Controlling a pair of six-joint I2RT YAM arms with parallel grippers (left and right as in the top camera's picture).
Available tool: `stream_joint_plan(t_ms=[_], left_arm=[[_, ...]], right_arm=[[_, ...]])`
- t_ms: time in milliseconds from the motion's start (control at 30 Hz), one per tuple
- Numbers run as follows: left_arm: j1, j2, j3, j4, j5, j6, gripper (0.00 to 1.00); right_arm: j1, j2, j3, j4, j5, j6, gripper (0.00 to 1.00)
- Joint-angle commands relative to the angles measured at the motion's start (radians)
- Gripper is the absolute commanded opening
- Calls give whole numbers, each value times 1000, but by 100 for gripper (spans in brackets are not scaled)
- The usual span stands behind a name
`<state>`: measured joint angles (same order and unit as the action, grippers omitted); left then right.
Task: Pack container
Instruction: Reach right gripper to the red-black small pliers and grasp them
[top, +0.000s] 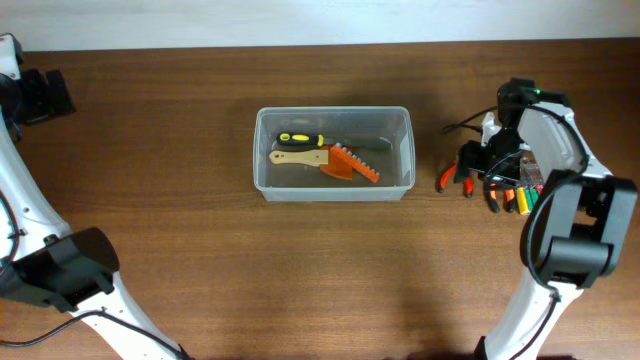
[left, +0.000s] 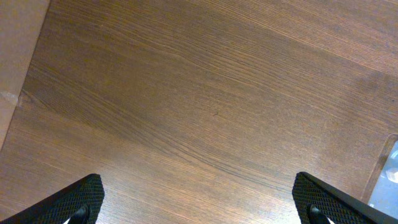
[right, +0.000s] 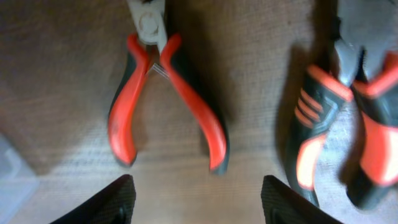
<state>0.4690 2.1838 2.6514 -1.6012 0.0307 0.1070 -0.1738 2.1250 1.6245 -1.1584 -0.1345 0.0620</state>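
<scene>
The clear rectangular container (top: 261, 150) stands at the table's middle. It holds a yellow-and-black screwdriver (top: 300, 139), a wooden-handled tool (top: 297, 157) and an orange tool (top: 353, 165). My right gripper (right: 198, 199) is open just above the table, right of the container. Its fingertips are just short of the handles of small red-handled pliers (right: 165, 93), which also show in the overhead view (top: 447, 178). My left gripper (left: 199, 199) is open and empty over bare wood at the far left (top: 45, 95). A container corner (left: 388, 177) shows at the left wrist view's right edge.
Larger orange-and-black pliers (right: 336, 118) lie right of the red ones. A small case of coloured screwdrivers (top: 522, 197) lies under the right arm. A container corner (right: 11, 177) shows at the right wrist view's lower left.
</scene>
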Motion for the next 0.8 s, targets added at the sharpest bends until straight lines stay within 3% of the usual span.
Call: stream_joint_plan(t_ms=[0,200,467,567,633,767], left_arm=[[3,8,-5,-1,15,-13,99],[3,8,-5,-1,15,-13,99],[3,8,-5,-2,15,-13,99],[3,8,-5,-1,15,-13,99],[3,8,-5,-1,15,-13,99],[3,8,-5,-2,15,-13,99]], right_arm=[[11,39,-5,35,24,-5,68],[11,59,-5,79,24,-5,68],[11,106,-5,101,24,-5,59],[11,121,-5,101,24,-5,54],[11,126,-5,101,36,-5,45],[11,126,-5,99,39,-5,41]])
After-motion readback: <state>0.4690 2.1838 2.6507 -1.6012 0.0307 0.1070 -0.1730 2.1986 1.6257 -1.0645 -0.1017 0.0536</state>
